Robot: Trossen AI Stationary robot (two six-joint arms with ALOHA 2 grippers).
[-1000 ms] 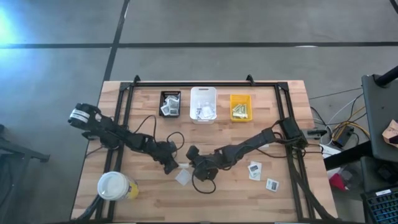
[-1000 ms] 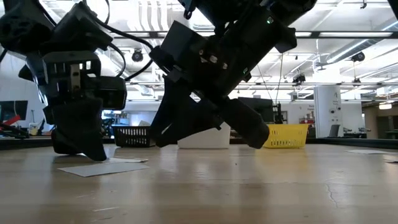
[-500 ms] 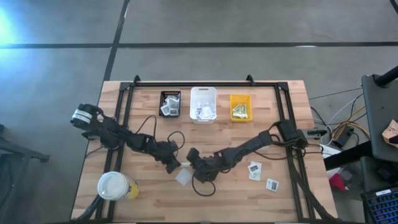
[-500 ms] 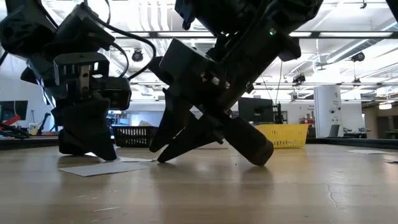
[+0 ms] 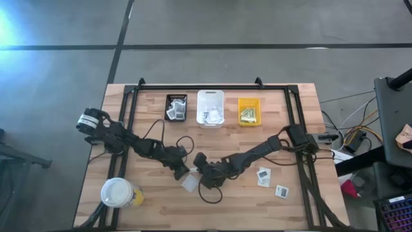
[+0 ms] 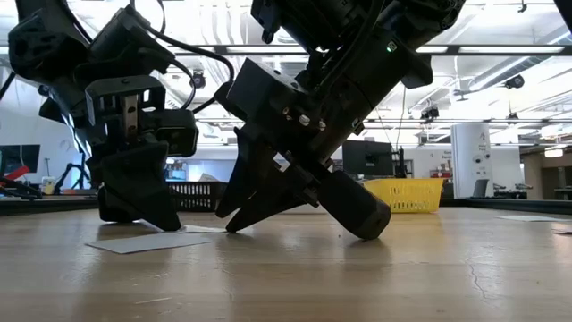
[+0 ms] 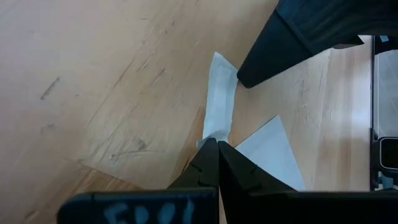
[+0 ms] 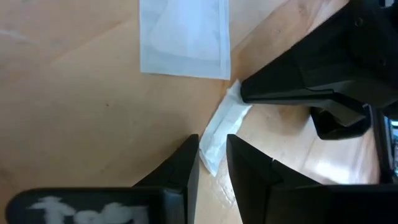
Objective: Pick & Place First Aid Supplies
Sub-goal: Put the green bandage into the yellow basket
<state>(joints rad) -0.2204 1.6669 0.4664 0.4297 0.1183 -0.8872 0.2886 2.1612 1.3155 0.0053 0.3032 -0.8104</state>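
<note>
High view: everything is placed against the white bin (image 5: 210, 107) at the table's far edge. A white-lidded cup (image 5: 117, 191) is seen well toward the near left corner from it. The left gripper (image 5: 182, 171) is set down in front of that bin, its fingers pressed together on the end of a narrow white packet (image 5: 191, 171). A larger square packet (image 5: 190, 183) lies flat just nearer than the strip. The right gripper (image 5: 199, 169) is met just beside the left, and two printed packets (image 5: 264, 175) (image 5: 281, 191) are left well off to the bin's near right.

What is lost from above is given by the wrist views: the left fingertips (image 7: 214, 152) are shown clamped on the strip (image 7: 219, 104), while the right fingers (image 8: 186, 163) are held slightly apart astride its other end (image 8: 222, 126), not yet closed on it. The square packet (image 8: 185, 36) is shown untouched beyond.

From table level, both grippers are seen tilted down onto the wood.
</note>
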